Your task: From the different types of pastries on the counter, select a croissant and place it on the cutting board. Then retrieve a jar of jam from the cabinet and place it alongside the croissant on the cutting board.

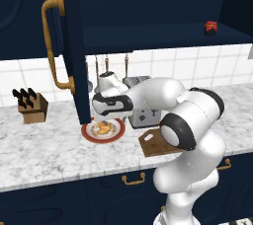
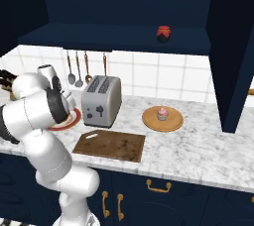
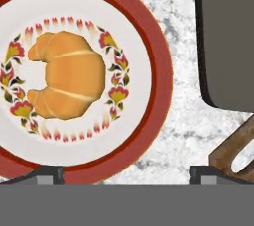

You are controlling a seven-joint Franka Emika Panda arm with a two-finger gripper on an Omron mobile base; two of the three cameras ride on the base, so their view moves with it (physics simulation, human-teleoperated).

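Hand view: croissant point(image 3: 67, 75) lies in the middle of a red-rimmed floral plate point(image 3: 161, 91), horns pointing toward the view's left, long axis running top to bottom of the view. The 2 finger tips rise at the bottom edge, spread wide apart, nothing between them. Gripper point(image 3: 128, 173) midpoint falls over the plate's rim and the bare counter point(image 3: 183, 121) beside it, so the croissant sits up and to the left of the pincer line, not yet between the fingers. The line joining the tips runs across the croissant's long axis.

Left base view: gripper point(image 1: 102, 116) hangs above the plate point(image 1: 89, 132); croissant point(image 1: 103, 129) directly under the hand. Cutting board point(image 1: 150, 142) lies just right of the plate, partly behind the arm. Toaster point(image 1: 141, 113) stands behind the board.

Right base view: cutting board point(image 2: 110, 144) is bare. Jar of jam point(image 2: 163, 33) sits on the open cabinet's point(image 2: 114, 39) shelf. Cupcake point(image 2: 162, 114) on the round wooden plate point(image 2: 149, 121).

Judgement: step 1, approach to the croissant. Hand needs a small shift toward the plate's centre before descending.
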